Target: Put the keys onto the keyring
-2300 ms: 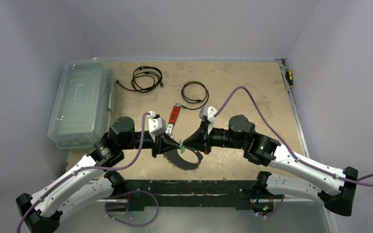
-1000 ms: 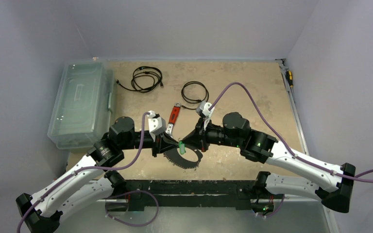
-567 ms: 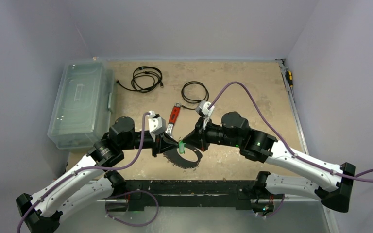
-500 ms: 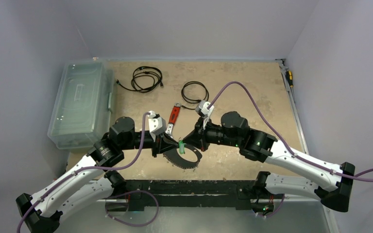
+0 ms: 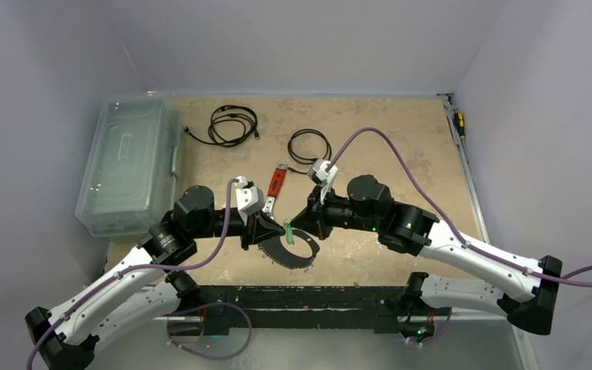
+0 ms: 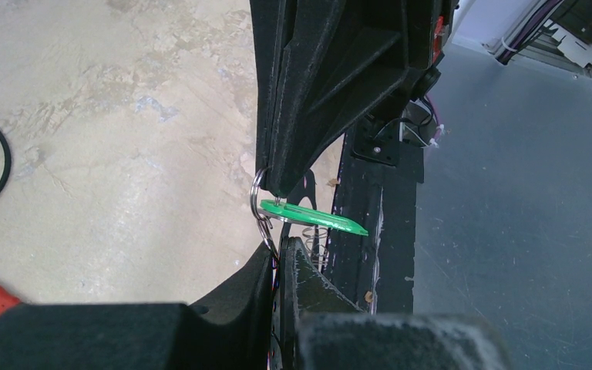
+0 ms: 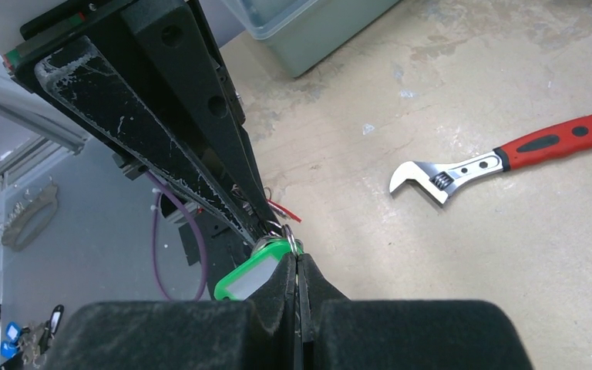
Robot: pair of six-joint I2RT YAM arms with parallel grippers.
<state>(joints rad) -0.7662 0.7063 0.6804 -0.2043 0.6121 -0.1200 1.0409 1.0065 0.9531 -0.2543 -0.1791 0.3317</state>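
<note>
Between tips: left gripper (image 5: 273, 233) and right gripper (image 5: 295, 229) nose to nose; no passage.
Just beyond tips: wrench (image 5: 276, 185), lying flat.
Farther beyond: coiled cables (image 5: 309, 146).
Behind left gripper: lidded box (image 5: 127, 162).
Behind right gripper: open tabletop (image 5: 416, 146).

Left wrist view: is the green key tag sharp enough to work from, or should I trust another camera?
Left wrist view: green key tag and its ring sharp, left pincer a blurred dark mass below; right wrist view: key tag half hidden behind the blurred right pincer, adjustable wrench crisp; top view: even light, soft shadows, key tag tiny.
</note>
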